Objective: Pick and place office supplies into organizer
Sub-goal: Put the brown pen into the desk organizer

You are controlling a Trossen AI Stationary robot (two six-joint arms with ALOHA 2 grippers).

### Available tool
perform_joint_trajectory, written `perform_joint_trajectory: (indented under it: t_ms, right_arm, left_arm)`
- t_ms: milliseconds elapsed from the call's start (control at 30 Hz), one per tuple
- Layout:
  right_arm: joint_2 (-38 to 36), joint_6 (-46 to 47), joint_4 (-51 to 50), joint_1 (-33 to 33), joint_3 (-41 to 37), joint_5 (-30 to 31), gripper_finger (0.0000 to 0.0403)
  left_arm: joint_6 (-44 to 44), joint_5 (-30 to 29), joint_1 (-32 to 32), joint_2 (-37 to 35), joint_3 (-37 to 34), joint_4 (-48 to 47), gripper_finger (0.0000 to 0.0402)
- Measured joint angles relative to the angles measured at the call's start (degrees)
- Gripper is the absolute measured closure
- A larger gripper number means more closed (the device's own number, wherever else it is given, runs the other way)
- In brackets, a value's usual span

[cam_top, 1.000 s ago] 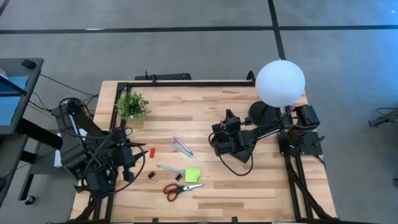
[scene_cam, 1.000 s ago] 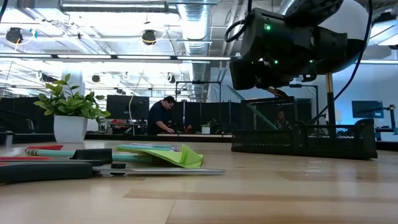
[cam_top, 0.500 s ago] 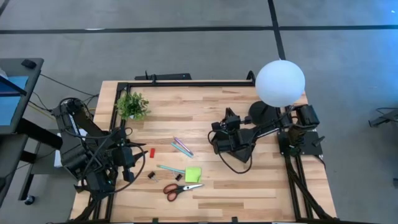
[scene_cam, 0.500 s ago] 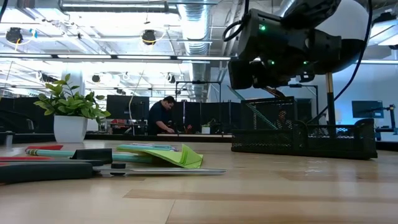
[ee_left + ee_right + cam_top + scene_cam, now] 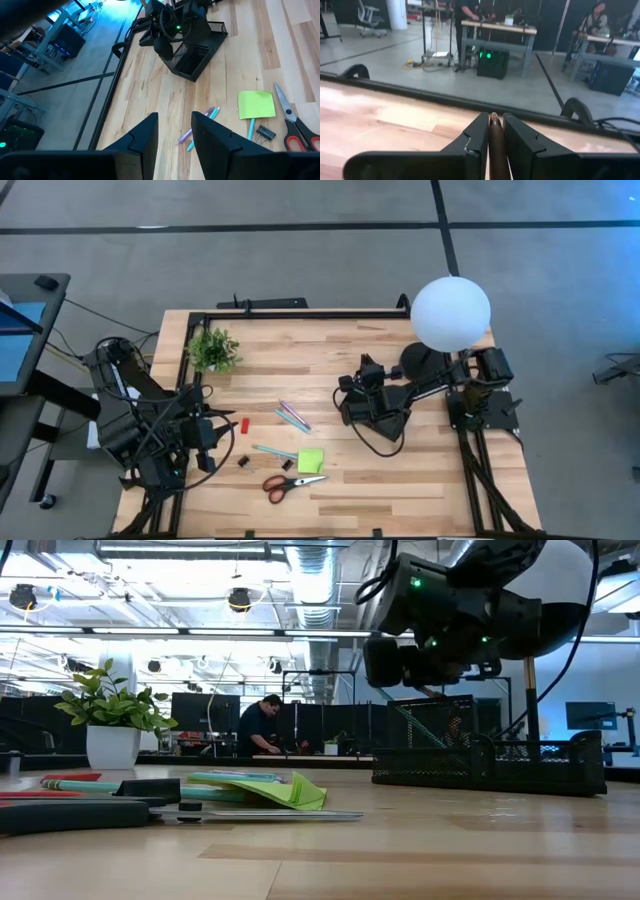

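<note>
Your right gripper [image 5: 492, 131] pinches a thin dark pen [image 5: 494, 140] between near-closed jaws, directly above the organizer [image 5: 490, 765]. Loose grip: it can slip or tilt and miss the holder. Left gripper [image 5: 174, 131] spread, idle; remaining supplies well off.

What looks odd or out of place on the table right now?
Little stands out. The lime sticky-note pad has its top sheets curling up at one edge. The scissors, pens and clips lie loose on the wood, while a teal pencil leans in the organizer, where the right pincer holds a dark pen.
</note>
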Motion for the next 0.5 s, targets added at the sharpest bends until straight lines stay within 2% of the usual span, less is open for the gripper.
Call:
perform_joint_trajectory:
  t_ms: [267,400,500]
  right_arm:
    - [0.0,-0.18,0.01,-1.04,0.0,-5.53,0.0351]
    - [0.0,-4.19,1.92,-0.72,0.0,-4.57,0.0361]
    - [0.0,-6.88,4.14,0.72,0.0,-0.1,0.0378]
  left_arm:
    - [-0.01,-0.04,0.02,0.0,0.0,0.0,0.0287]
    - [-0.02,0.24,0.02,0.0,0.0,0.0,0.0287]
    - [-0.04,0.52,-0.01,0.0,0.0,0.01,0.0287]
